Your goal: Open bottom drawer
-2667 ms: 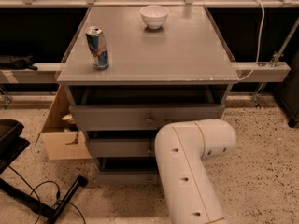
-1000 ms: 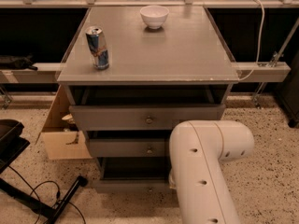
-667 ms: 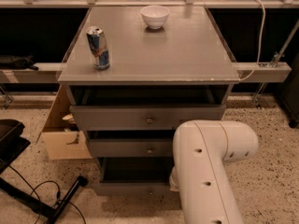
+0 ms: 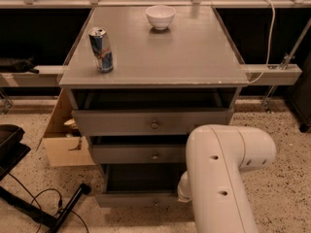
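The grey cabinet (image 4: 155,57) has three drawers. The bottom drawer (image 4: 131,199), the slimmest front with a small round knob (image 4: 155,203), stands pulled out toward me, with its dark inside showing behind the front. My white arm (image 4: 223,174) reaches down at the cabinet's lower right. Its wrist end (image 4: 183,188) sits at the right part of the bottom drawer's front. My gripper is partly hidden behind the arm there. The middle drawer (image 4: 131,154) and the top drawer (image 4: 116,123) also stand a little way out.
A blue-and-silver can (image 4: 101,50) stands at the top's left front, and a white bowl (image 4: 160,16) at the back. A cardboard box (image 4: 60,147) sits on the floor to the left of the cabinet. A black stand and cables (image 4: 58,212) lie at the lower left.
The bottom drawer's front has slid out toward me and lower in view. My arm has shifted right and toward me with it.
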Controlling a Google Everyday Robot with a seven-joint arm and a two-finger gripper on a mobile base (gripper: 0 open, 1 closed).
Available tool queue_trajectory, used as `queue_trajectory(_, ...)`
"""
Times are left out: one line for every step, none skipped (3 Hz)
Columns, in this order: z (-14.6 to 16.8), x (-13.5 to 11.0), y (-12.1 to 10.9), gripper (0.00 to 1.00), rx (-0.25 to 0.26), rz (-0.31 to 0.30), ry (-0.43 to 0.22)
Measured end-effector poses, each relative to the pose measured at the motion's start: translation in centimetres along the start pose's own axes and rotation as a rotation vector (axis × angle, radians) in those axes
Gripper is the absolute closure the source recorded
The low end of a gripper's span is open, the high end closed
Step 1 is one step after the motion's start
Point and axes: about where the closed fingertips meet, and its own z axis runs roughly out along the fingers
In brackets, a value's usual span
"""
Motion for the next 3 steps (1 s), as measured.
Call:
queue_trajectory(-0.51, 0.5, 1.28, 1.0, -0.021, -0.004, -0.005)
queue_trajectory(-0.6, 0.51, 1.34, 1.0, -0.022, -0.004, -0.006)
queue_trajectory(-0.6, 0.51, 1.34, 0.81, -0.022, -0.004, -0.006)
